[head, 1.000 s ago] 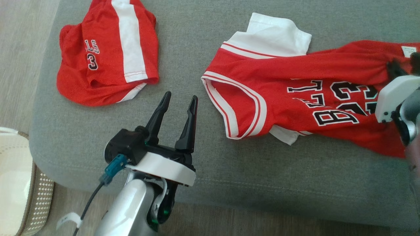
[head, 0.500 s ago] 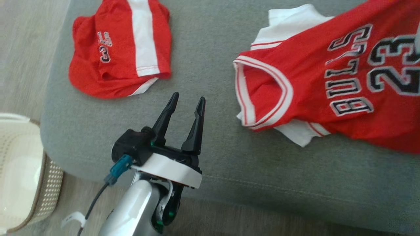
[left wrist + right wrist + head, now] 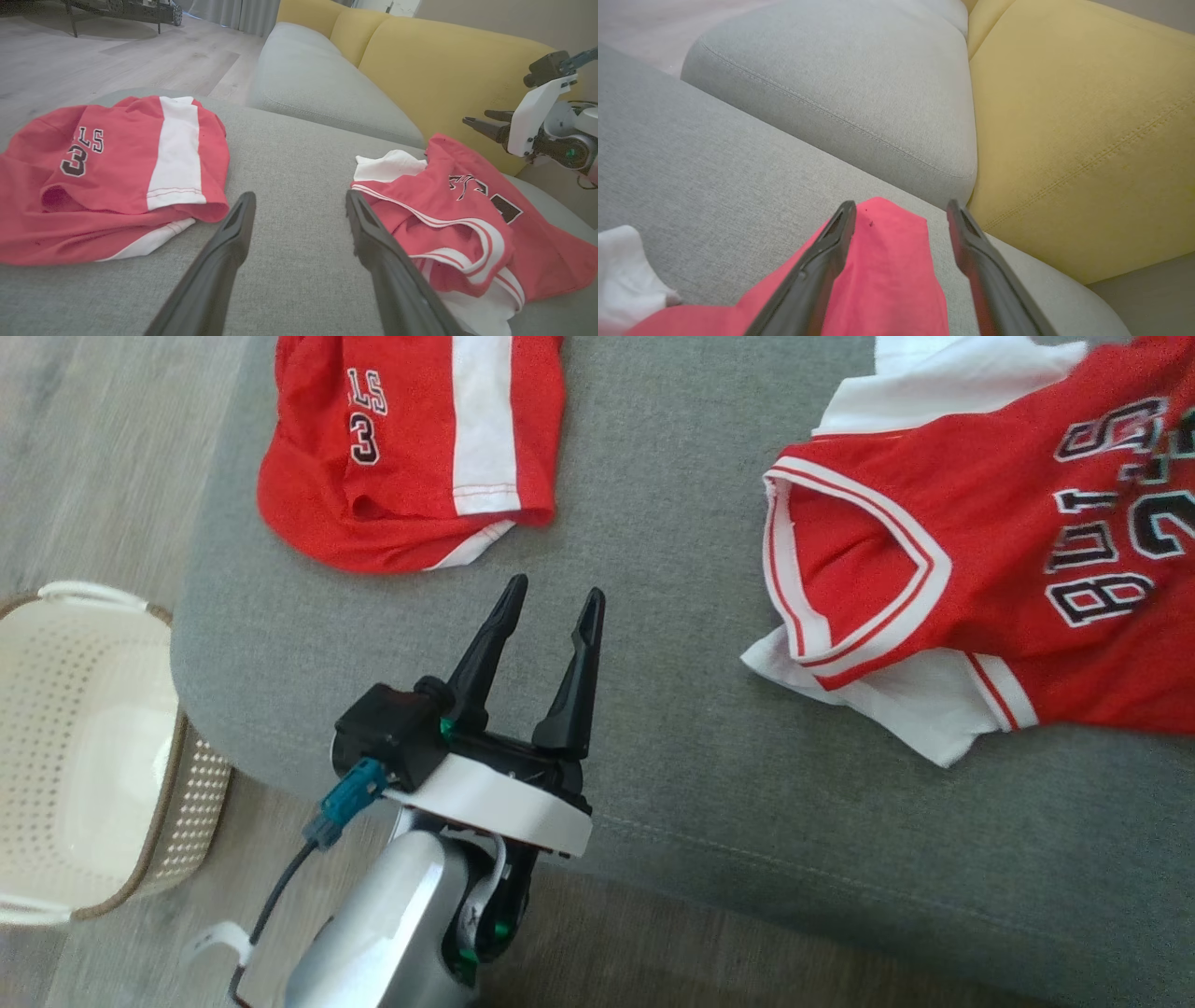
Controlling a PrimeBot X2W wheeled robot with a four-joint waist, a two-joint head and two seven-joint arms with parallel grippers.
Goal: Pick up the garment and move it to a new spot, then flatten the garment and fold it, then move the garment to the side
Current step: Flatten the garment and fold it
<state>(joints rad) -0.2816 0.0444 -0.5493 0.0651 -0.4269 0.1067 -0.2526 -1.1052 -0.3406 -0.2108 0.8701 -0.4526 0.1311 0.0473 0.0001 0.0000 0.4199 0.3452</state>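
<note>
A living room in a home
Grey woven-fabric sofa seat cushions (image 3: pixel 299 140) with mustard-yellow padded backrests (image 3: pixel 444 79); pale wood-plank floor (image 3: pixel 117 60); cream perforated plastic laundry basket (image 3: pixel 93 595) beside the sofa; grey curtains (image 3: pixel 243 14) beyond

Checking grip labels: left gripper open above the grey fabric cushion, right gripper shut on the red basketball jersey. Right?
No. The right gripper is open: the right wrist view shows its fingers apart over the red basketball jersey, unclamped. The left gripper is open above the grey fabric cushion.

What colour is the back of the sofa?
Yellow; the right wrist view shows the sofa back best.
</note>
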